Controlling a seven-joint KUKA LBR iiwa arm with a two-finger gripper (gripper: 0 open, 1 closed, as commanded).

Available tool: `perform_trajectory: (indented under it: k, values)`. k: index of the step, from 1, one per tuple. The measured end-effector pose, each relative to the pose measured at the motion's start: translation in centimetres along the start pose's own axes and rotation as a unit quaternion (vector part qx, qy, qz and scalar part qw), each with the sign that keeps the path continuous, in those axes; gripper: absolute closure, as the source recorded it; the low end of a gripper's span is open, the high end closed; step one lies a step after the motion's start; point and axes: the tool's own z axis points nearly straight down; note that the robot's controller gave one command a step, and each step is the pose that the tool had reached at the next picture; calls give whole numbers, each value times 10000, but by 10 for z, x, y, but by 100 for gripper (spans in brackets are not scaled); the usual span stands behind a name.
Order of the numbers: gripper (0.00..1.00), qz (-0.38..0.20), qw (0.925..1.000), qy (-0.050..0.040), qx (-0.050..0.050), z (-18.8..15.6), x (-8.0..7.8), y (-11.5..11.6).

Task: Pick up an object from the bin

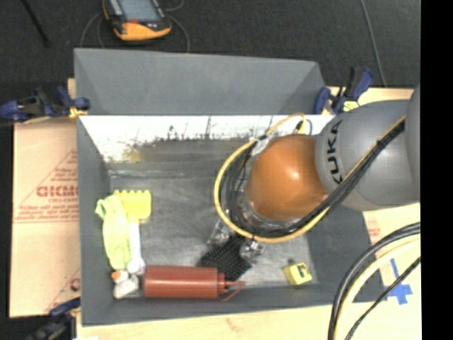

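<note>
Down near the front middle of the bin [177, 200], we see the jaws just above a black mesh-textured piece [226, 261]; whether they stand wide or narrow we cannot tell. A red-brown cylinder [182, 282] lies just left of it.

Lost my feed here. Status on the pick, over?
Gripper low over black mesh piece, front centre. Red-brown tube close beside it, yellow block to the right.
</note>
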Motion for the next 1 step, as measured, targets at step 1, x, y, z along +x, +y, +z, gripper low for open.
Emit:
perform_trajectory:
  k: [1]
  values:
    - [100,83,9998,142,-148,-156,-16,3]
